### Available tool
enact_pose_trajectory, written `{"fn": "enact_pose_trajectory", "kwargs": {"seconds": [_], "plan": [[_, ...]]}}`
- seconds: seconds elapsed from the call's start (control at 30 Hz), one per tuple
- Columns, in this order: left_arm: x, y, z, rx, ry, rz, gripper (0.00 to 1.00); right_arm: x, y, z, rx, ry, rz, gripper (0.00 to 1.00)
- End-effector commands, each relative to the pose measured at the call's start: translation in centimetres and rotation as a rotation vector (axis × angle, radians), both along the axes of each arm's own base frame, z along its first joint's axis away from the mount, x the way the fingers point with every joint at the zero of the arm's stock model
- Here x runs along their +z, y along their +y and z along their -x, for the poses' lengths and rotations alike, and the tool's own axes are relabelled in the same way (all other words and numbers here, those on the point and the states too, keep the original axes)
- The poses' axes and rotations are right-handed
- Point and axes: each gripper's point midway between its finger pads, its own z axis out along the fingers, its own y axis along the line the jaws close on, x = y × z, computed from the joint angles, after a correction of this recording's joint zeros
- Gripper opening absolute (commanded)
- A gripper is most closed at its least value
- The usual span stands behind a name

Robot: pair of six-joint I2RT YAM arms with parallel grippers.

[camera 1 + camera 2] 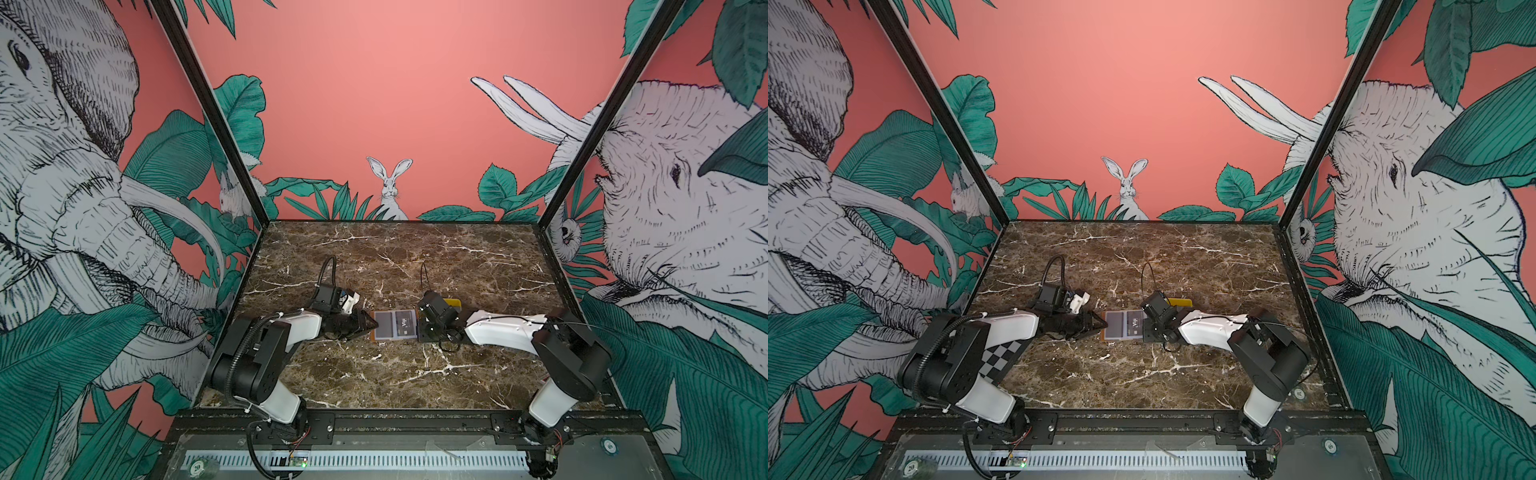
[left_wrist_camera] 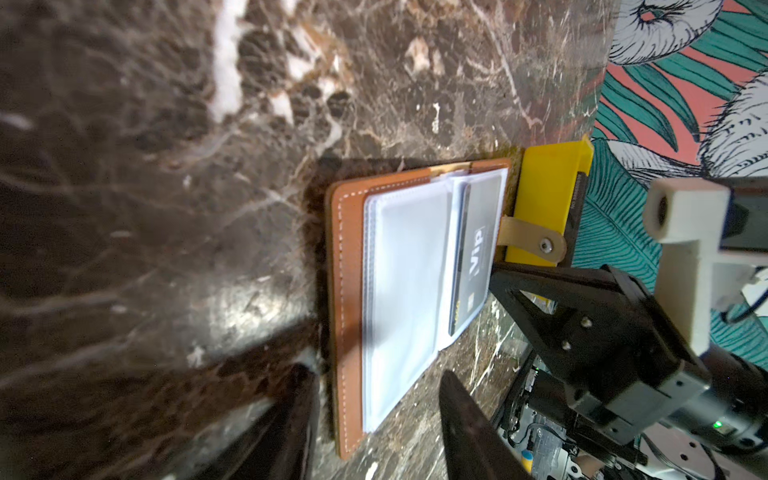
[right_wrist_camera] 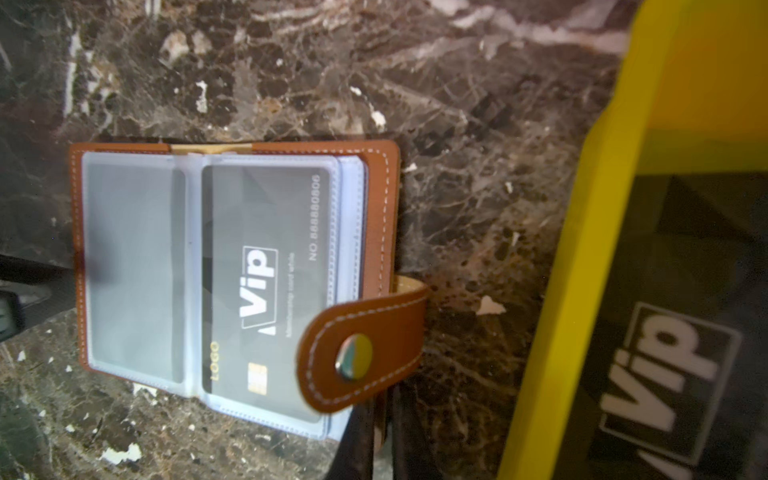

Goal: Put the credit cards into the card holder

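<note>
Credit cards (image 3: 665, 374) are held by neither claw: the right gripper (image 3: 380, 428), jaws almost together, is set at the edge of the card holder (image 3: 388, 216), beneath its snap tab (image 3: 365, 345), while the left gripper (image 2: 374, 372), partly open and empty, is placed about the opposite edge. One card (image 3: 266, 282) is seated in a clear sleeve (image 3: 353, 232); others lie in the yellow tray (image 3: 582, 249) just beside. The holder should be pinned flat and the next sleeve's mouth held open before another is fetched.

Top views high from the front, downward; both wrist views close on the card holder (image 2: 407, 291).
</note>
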Motion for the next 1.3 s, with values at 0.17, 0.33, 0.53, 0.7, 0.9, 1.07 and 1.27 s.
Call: {"fn": "enact_pose_trajectory", "kwargs": {"seconds": [0.17,0.33,0.53,0.7,0.9,1.07,1.27], "plan": [[2.9,-2.1,-0.4,-0.070,-0.056,0.050,0.47,-0.5,0.2,-0.2,0.008,0.008,0.001,0.09],[4.7,-3.5,0.2,-0.114,-0.093,0.028,0.47,-0.5,1.0,-0.1,0.036,0.014,-0.026,0.09],[5.8,-5.2,0.5,-0.156,-0.122,0.021,0.47,-0.3,1.8,0.3,0.062,0.018,-0.056,0.09],[5.6,-7.1,0.2,-0.178,-0.121,0.039,0.47,0.0,2.5,0.5,0.074,0.027,-0.098,0.09],[4.2,-9.3,0.2,-0.193,-0.109,0.052,0.46,0.6,1.3,0.7,0.035,0.018,-0.078,0.15],[2.9,-10.0,0.1,-0.192,-0.092,0.052,0.42,1.6,-0.2,0.7,0.006,0.010,-0.047,0.18],[1.6,-9.9,0.2,-0.187,-0.073,0.015,0.31,3.6,-1.7,0.5,-0.016,-0.040,-0.009,0.17]]}}
